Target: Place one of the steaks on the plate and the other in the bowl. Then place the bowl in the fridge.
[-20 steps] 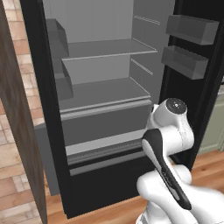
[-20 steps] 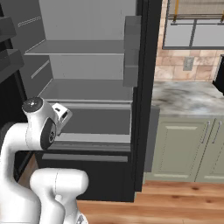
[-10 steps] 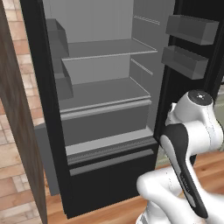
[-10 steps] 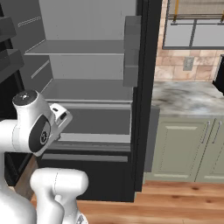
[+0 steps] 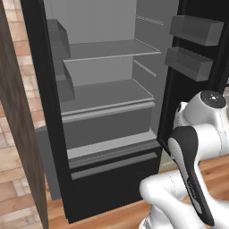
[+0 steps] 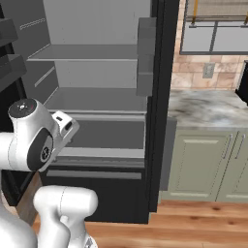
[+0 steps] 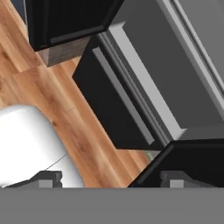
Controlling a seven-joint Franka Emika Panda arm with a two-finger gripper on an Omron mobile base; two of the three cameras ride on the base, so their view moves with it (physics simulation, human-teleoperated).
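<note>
Fridge (image 5: 107,94): tall, black, doors swung wide, grey shelves and door bins bare; lower drawer front (image 7: 131,109) seen close from the hand

Gripper (image 7: 109,177): in front of the open fridge, about level with its inner drawer, over the wood floor (image 7: 39,78); fingers (image 7: 48,178) spread apart, nothing between them

Steaks, plate, bowl: not located at this position

Counter (image 6: 208,104): right of the fridge, marble top

Step in hand: judged preparatory, fridge opened. Next calls for driving to the steaks and dishes

White arm folded low, gripper (image 7: 109,178) pointing downward, fingertips (image 7: 48,178) spread wide apart, holding nothing
</note>
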